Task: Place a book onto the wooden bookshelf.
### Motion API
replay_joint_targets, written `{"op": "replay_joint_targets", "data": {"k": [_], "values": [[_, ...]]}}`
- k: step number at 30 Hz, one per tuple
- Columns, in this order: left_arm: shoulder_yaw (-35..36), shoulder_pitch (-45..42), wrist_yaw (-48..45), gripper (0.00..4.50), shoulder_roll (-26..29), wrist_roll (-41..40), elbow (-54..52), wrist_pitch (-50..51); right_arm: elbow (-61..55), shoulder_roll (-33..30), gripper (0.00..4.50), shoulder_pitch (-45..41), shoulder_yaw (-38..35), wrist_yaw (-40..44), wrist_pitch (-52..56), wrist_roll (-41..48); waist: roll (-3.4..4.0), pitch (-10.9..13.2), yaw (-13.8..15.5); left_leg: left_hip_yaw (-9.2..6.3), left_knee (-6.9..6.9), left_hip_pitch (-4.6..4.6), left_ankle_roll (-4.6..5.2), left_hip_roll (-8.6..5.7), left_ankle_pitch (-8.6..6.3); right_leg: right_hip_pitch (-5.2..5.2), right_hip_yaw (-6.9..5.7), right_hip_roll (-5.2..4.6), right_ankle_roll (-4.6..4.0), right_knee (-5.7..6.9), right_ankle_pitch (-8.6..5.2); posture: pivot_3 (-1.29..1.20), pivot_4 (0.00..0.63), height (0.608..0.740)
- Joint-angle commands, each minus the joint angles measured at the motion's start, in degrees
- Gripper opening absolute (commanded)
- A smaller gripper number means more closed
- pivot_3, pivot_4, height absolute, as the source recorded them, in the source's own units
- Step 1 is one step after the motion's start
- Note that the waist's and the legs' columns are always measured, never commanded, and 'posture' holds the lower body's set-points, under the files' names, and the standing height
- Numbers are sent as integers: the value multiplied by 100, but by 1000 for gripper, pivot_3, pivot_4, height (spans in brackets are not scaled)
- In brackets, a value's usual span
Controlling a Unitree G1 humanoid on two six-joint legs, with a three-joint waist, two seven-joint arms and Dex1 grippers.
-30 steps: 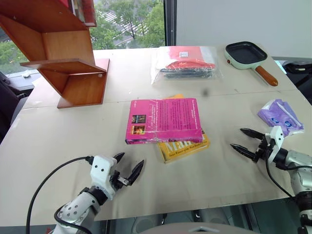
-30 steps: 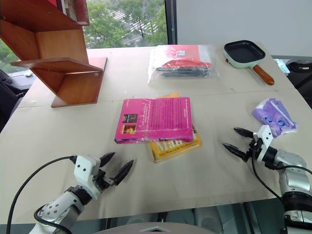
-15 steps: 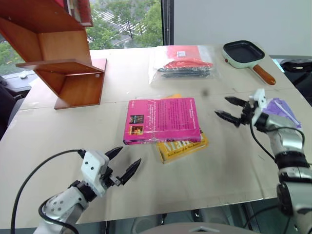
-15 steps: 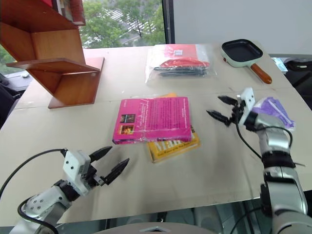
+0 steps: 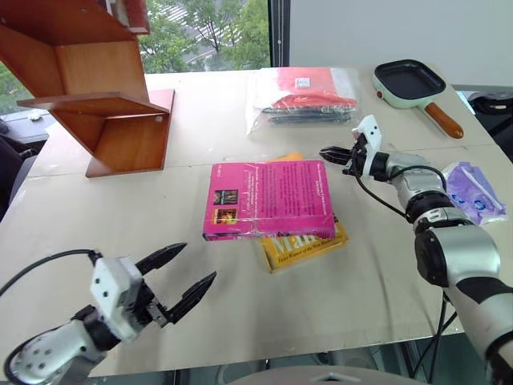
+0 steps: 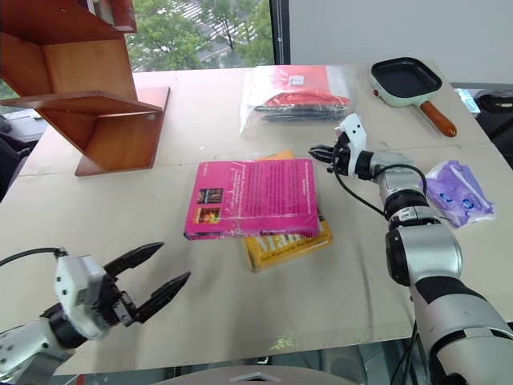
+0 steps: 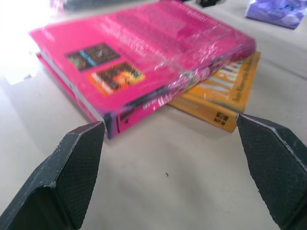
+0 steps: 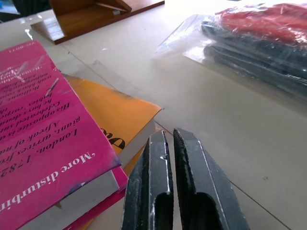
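Approach stage, before any grasp: the book [image 5: 268, 199] lay flat at the counter's [image 5: 200, 128] centre, on top of a yellow book [image 5: 303, 241], untouched by either hand. I had the right gripper [image 5: 330, 153] just off the book's 1 o'clock corner, its fingers pressed together on nothing, as the right wrist view confirmed. The left gripper [image 5: 180, 274] hovered at the book's 7 o'clock, well apart from it, fingers spread wide and aimed at the spine corner. The wooden bookshelf [image 5: 100, 104] stood at 10 o'clock, far from the book. I judged that the next move called for lifting or nudging one edge with the closed right fingers so the open left could clamp the book before carrying it to a ledge.
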Motion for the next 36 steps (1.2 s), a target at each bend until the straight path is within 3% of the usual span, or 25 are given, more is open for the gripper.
{"op": "replay_joint_targets", "data": {"k": [1,6,27,35,36], "values": [[510,14,-119,4500,142,-253,-267,-142,34,-5,42,-171,-32,192,-161,-126,0,0,-6,-1,0,0,0,0,0,0,-1,1,-1,1,0,0,150,740],[854,-20,-228,4500,249,-400,-246,-113,29,29,42,-211,-126,736,-91,-104,1,1,-53,-2,1,2,0,0,1,0,-3,5,-4,7,4,0,150,740],[504,-205,-595,4500,297,-146,106,-64,-852,-409,42,590,-42,2910,193,75,1,1,-135,-4,3,4,-1,1,1,0,-3,5,-4,14,4,0,150,740],[198,-7,-403,4500,96,-61,-51,77,-1499,-724,42,942,-166,2847,400,320,2,1,-122,-5,5,4,-1,0,1,0,-3,2,-4,18,4,0,150,740],[71,76,-293,4500,-6,-68,-148,135,-1674,-834,278,1035,-219,2890,465,408,2,1,-115,-4,5,4,0,-1,0,0,-3,0,-4,15,4,0,150,740]]}}
